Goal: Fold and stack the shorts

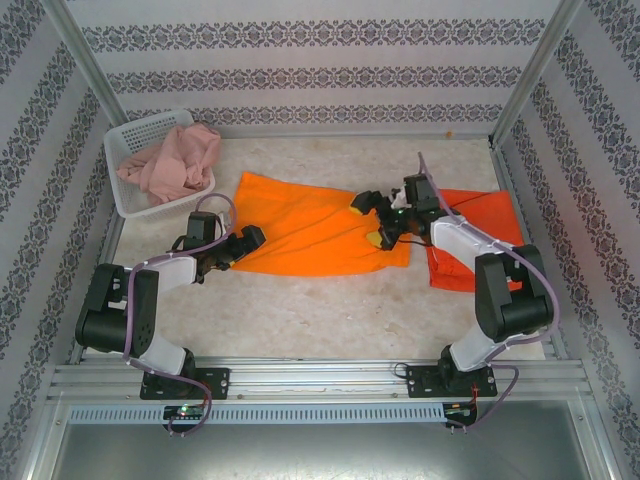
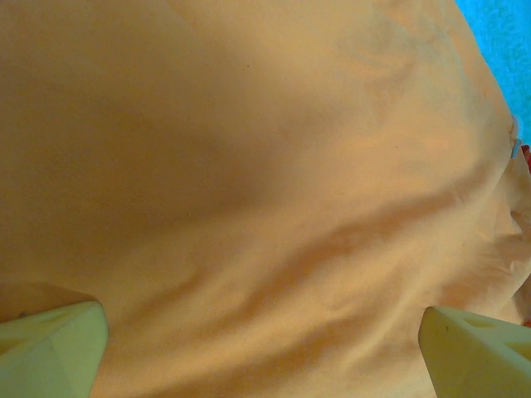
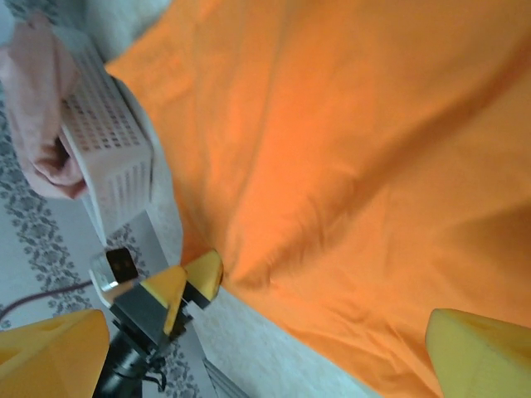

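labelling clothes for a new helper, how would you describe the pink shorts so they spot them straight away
Look to the far left corner of the table, where a white mesh basket sits. The pink shorts lie crumpled inside it. Unlike them, the bright orange shorts and the red-orange shorts lie out on the table itself.

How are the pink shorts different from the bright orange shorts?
The pink shorts are bunched up in the white mesh basket; the bright orange shorts lie spread flat on the table. The pink shorts are pale, the bright orange shorts vivid. Both are soft cloth.
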`<act>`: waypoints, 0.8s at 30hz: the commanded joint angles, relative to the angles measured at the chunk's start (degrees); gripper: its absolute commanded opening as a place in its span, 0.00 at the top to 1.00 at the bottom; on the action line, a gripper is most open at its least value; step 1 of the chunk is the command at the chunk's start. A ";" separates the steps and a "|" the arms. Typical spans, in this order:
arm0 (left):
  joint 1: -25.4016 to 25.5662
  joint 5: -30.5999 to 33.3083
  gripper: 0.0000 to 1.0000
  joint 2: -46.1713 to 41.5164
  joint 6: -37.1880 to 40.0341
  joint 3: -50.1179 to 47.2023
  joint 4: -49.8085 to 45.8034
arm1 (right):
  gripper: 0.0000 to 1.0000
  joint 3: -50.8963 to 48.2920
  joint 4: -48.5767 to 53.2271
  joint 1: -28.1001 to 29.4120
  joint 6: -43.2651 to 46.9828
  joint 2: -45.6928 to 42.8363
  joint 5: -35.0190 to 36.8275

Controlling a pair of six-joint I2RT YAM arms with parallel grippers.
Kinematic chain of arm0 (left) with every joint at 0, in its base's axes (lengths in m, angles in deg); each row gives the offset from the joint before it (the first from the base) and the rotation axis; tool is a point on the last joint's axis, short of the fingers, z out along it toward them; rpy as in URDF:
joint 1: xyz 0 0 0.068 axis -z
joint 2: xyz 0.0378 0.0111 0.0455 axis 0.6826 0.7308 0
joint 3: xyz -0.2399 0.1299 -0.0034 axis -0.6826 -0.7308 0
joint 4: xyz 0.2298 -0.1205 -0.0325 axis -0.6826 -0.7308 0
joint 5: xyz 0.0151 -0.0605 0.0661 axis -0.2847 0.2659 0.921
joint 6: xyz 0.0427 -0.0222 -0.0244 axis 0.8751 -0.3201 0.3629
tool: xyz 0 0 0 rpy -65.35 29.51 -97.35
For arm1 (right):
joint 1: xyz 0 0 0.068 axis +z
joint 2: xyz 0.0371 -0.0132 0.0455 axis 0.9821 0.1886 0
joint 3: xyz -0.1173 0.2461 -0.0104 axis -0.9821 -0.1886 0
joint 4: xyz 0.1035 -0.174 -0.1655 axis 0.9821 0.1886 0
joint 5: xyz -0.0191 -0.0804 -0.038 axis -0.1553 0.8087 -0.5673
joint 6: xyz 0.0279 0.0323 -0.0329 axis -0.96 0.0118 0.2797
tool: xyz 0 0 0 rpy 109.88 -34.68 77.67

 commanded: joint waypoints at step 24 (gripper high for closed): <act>-1.93 6.10 0.03 1.52 4.15 -2.25 -8.53 | 0.02 -9.42 -6.46 -0.40 0.44 8.72 -0.71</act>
